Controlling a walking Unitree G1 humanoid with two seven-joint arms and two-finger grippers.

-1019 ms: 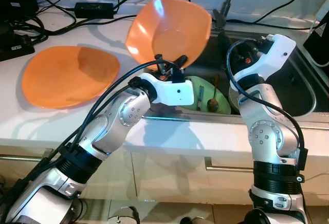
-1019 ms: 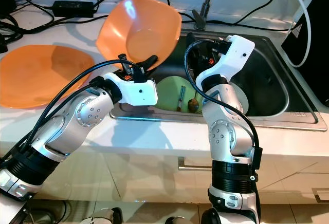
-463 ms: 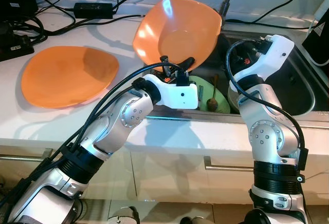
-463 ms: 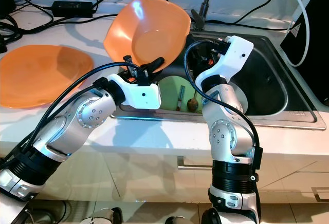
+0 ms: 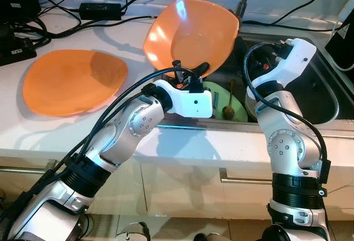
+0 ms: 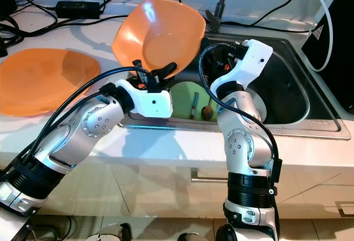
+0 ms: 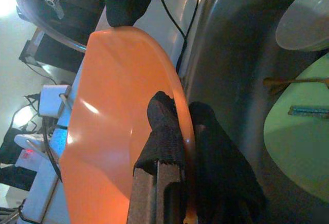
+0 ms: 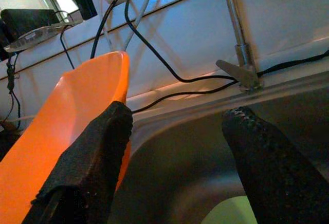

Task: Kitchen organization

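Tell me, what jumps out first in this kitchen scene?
A big orange bowl, tilted up on edge over the sink, pinched at its rim by the left gripper. A matching orange plate lies flat on the counter to the left, and the right gripper hangs open over the sink.

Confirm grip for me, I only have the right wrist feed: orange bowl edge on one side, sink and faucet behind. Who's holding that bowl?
Observer: The left gripper is. Its fingers pinch the orange bowl at the rim, one on each face.
Operator: Is the bowl sitting on anything?
Observer: No, it's held tilted above the counter's edge by the sink.
Operator: Anything in the sink under it?
Observer: A green plate with a spoon on it, and a white dish beside it.
Operator: Other dishes out?
Observer: One orange plate lies flat on the counter, on the robot's left.
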